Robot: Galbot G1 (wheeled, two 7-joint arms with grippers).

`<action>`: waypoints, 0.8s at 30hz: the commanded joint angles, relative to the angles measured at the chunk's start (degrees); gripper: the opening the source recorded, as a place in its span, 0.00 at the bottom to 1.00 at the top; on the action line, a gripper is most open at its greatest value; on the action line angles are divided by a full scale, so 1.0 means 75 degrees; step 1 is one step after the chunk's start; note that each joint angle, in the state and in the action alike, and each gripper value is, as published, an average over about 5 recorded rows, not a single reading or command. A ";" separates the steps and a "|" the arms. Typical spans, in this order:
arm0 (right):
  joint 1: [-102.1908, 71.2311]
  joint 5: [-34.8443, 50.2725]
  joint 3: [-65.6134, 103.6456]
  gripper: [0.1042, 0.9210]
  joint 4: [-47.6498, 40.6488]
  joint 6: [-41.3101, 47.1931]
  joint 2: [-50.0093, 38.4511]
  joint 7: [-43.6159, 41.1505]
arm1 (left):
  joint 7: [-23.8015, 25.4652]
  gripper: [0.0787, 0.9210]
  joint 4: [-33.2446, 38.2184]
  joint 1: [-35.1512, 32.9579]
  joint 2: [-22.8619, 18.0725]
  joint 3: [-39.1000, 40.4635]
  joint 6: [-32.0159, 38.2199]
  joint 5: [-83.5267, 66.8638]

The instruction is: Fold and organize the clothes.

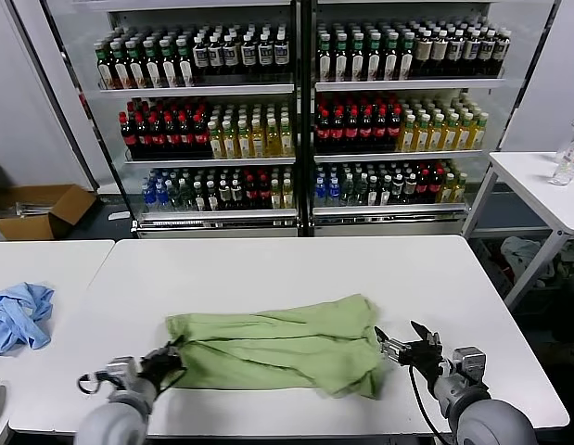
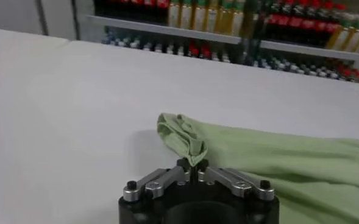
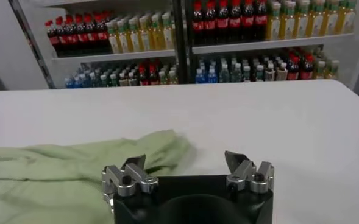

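On a white worktop (image 1: 268, 260) lies a light green T-shirt (image 1: 277, 345), folded into a long rumpled band that runs from the robot's left to its right near the front edge. At the shirt's left end, the left tool (image 1: 166, 360) is closed on the fabric; its wrist view shows a bunched fold of green cloth pinched between the shut fingers (image 2: 194, 171). At the shirt's right end, the right tool (image 1: 403, 345) sits just beside the cloth with its fingers (image 3: 133, 165) spread apart and gripping nothing. A crumpled light blue garment (image 1: 18, 315) rests on a separate worktop further to the left, well apart from the shirt. Behind stand glass-fronted coolers (image 1: 296, 111) filled with rows of bottles.
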State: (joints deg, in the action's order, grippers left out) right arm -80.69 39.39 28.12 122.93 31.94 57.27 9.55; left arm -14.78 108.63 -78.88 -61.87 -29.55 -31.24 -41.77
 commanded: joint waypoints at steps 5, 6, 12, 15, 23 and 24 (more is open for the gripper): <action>0.0115 0.0046 -0.0028 0.88 0.0041 -0.0058 -0.0152 -0.0054 | 0.0307 0.02 0.0363 -0.0086 0.1646 -0.3635 -0.0103 -0.3756; 0.0131 0.0045 -0.0041 0.88 0.0031 -0.0063 -0.0160 -0.0058 | 0.0341 0.02 0.0565 -0.0053 0.1611 -0.3656 -0.0037 -0.4074; 0.0154 0.0038 -0.0125 0.88 0.0046 -0.0068 -0.0227 -0.0061 | 0.0334 0.02 0.2186 0.0190 0.0444 -0.2553 0.0346 -0.5933; 0.0169 0.0037 -0.0127 0.88 0.0052 -0.0071 -0.0253 -0.0066 | 0.0379 0.02 0.2639 0.0105 -0.0334 -0.1680 0.0448 -0.6306; 0.0386 0.0055 -0.0159 0.88 -0.0037 -0.0081 -0.0311 -0.0091 | 0.0214 0.02 0.1916 0.0836 -0.1663 0.0377 0.0689 -0.5647; 0.0418 0.0062 -0.0163 0.88 -0.0056 -0.0084 -0.0321 -0.0094 | 0.0166 0.02 0.1698 0.1022 -0.1757 0.0563 0.0708 -0.5478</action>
State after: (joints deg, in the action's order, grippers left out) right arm -78.54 39.76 27.06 122.93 31.38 55.16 8.89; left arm -13.09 121.67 -76.71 -64.84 -38.37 -27.61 -78.84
